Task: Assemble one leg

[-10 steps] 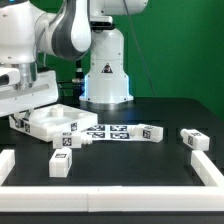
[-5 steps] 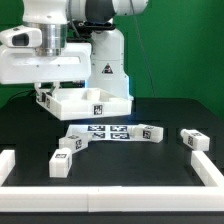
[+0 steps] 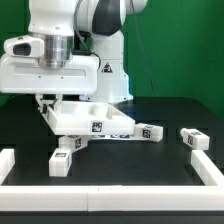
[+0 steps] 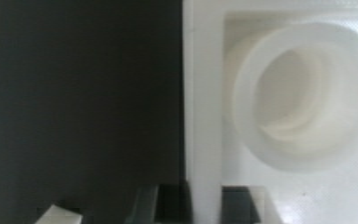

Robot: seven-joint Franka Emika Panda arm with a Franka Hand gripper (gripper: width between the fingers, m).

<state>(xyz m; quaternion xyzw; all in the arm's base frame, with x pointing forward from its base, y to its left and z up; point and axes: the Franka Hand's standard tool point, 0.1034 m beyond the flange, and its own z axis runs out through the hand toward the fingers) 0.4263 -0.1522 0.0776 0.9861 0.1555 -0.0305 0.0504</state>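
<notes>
My gripper is shut on the left edge of the large white panel and holds it tilted just above the table. In the wrist view the panel fills one side, with a round hole in it, and its edge sits between my dark fingers; my gripper grips there. Several small white legs with tags lie loose: one leg at the front, one just below the panel, one behind it and one at the exterior view's right.
The marker board lies on the black table, partly hidden by the panel. A low white rail runs along the front, with white blocks at the left and right. The robot base stands behind.
My gripper has carried the panel from the exterior view's left toward the middle, over the marker board, and tilted it. The leg just below the panel has turned; the other loose legs have not moved.
</notes>
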